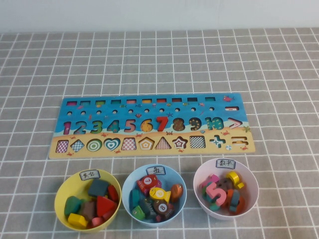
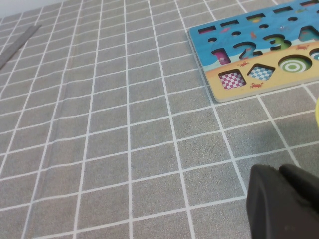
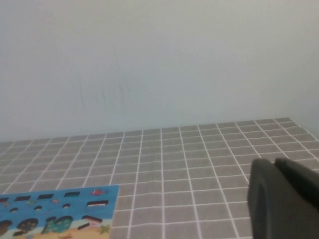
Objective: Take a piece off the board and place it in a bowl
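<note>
We find the board (image 1: 149,124) lying flat near the middle of the table (image 1: 40,64), its long side parallel to the table's near edge. The piece (image 1: 178,123), a red numeral 7, sits in its recess in the number row, between the 6 and the 8. Three bowls stand in a row between the board and the near edge: the yellow bowl (image 1: 62,186) towards the left, the blue bowl (image 1: 130,179) in the middle, the pink bowl (image 1: 249,181) towards the right, with a white label on its far rim and number pieces inside, a pink 5 (image 1: 217,193) among them.

Neither arm appears in the high view, so the piece lies well apart from both sets of jaws.

The left wrist view alone shows the left gripper (image 2: 281,201), a dark mass over bare cloth just off the board's left end, the side where the 1, 2 and 3 recesses lie. Its jaws are closed and hold nothing.

The right wrist view alone shows the right gripper (image 3: 281,199), raised and facing the back wall (image 3: 159,64), with the board's right end low in its frame. Its jaws are fully closed and hold nothing. The piece cannot be made out with certainty in either wrist view.
</note>
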Robot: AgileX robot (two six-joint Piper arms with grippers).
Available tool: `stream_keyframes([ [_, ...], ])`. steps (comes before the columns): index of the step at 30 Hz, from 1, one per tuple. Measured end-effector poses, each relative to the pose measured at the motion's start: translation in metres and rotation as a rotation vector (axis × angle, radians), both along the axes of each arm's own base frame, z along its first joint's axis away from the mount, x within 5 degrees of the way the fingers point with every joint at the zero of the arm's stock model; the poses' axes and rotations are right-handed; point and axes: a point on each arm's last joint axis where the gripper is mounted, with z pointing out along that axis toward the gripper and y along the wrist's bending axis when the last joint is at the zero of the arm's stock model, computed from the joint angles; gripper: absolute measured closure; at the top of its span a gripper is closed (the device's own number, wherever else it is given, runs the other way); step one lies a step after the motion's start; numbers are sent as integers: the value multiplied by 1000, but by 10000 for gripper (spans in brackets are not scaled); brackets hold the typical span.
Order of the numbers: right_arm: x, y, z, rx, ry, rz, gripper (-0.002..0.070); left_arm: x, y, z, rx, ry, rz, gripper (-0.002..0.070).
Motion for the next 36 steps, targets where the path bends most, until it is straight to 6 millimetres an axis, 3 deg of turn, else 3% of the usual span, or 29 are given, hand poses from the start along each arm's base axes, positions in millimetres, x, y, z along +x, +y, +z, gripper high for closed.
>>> stream_keyframes([
  [19,-3,2,-33,-131,355,38,694,0,0,0,0,0,0,676],
  [36,-4,4,-34,-144,373,59,694,0,0,0,0,0,0,676],
])
